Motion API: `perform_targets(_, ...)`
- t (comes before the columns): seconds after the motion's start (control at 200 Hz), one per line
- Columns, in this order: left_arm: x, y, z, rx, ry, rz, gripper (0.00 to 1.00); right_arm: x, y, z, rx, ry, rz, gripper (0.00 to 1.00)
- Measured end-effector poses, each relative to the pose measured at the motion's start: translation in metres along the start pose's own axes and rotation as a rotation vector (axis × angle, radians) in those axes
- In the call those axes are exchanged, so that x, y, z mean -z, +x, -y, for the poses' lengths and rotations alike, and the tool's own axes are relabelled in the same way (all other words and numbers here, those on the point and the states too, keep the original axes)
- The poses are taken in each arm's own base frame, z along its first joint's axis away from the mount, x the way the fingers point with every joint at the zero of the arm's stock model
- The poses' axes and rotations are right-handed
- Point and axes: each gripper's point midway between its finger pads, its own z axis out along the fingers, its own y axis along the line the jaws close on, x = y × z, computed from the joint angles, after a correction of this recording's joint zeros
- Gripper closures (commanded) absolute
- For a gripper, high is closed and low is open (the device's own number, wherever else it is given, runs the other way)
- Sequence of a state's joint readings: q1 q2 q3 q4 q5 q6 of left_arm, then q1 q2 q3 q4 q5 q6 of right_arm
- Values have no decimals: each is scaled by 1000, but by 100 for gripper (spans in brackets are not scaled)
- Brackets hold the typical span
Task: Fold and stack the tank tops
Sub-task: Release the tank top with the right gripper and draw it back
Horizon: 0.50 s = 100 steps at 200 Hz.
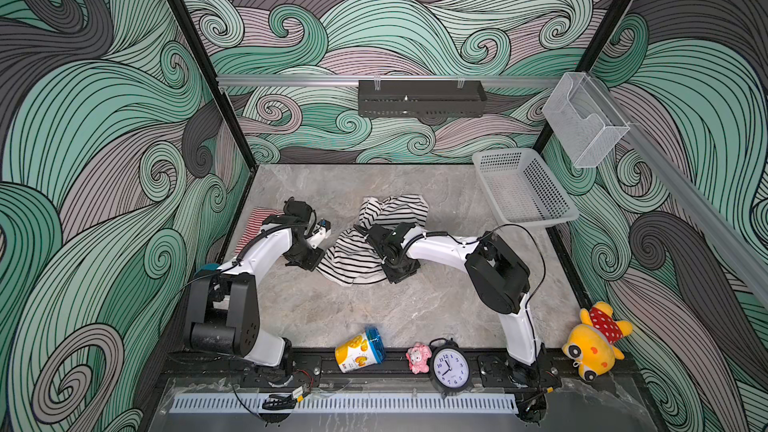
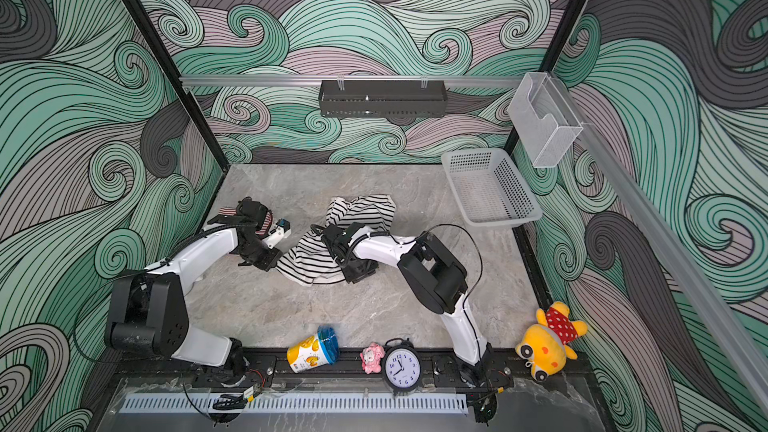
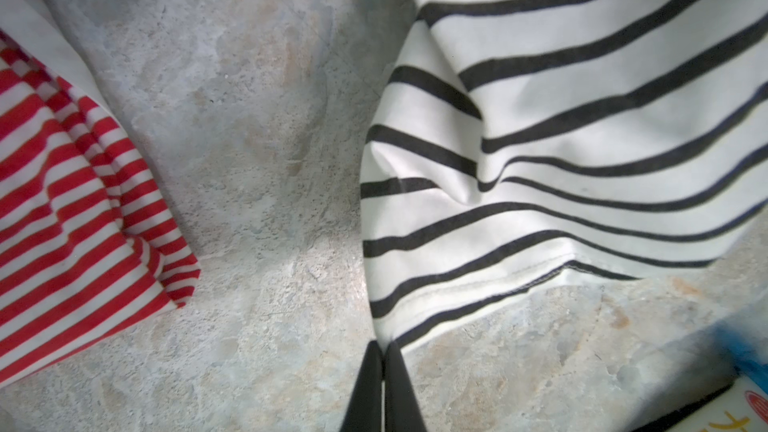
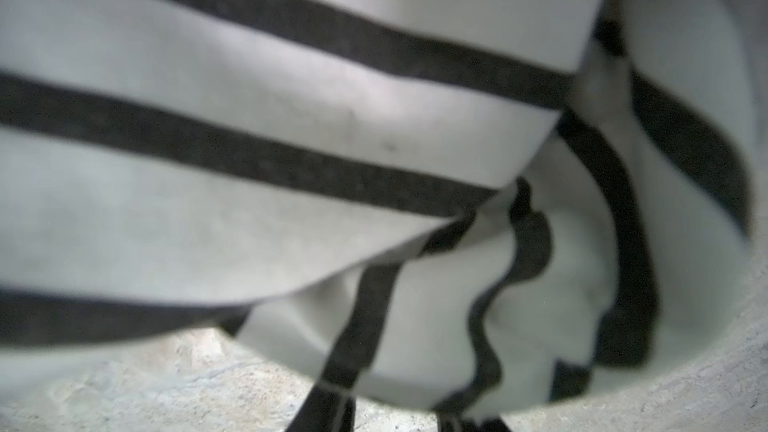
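Black top (image 1: pixel 395 211) sprawls on the table (image 1: pixel 332 309), long axis 1 to 7 o'clock. Left gripper (image 3: pixel 383 351) is clamped on its 8 o'clock hem corner; right gripper (image 4: pixel 392 403) is closing at the cloth's edge, not yet pinching it. Red top (image 1: pixel 255 222) lies at 9 o'clock, nearer the left gripper.

Thin black stripes on white are recorded on the black-and-white tank top (image 1: pixel 347 257) at centre. Red and white stripes are noted on the red-and-white tank top (image 1: pixel 255 222), far left. The table (image 1: pixel 332 309) is marbled grey. The walls (image 1: pixel 374 14) are patterned in teal, mauve and grey swirls. The plush toy (image 1: pixel 590 351), near right, is yellow.
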<state>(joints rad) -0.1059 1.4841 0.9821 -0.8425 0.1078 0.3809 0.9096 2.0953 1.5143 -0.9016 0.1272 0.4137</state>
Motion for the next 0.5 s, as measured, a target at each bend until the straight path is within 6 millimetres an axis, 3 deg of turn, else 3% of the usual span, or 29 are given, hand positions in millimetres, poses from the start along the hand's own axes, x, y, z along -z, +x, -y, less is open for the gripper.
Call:
perform_targets(0.155, 0, 0, 0, 1, 0, 0, 100, -1, 0, 3, 14, 21, 4, 100)
perform_targets(0.385, 10, -6, -1, 8, -3, 10, 100, 8, 5, 10, 12, 11, 19, 100)
perform_targets(0.501, 24, -17, -4, 4, -19, 51, 100, 43, 10, 20, -50, -97, 81, 100)
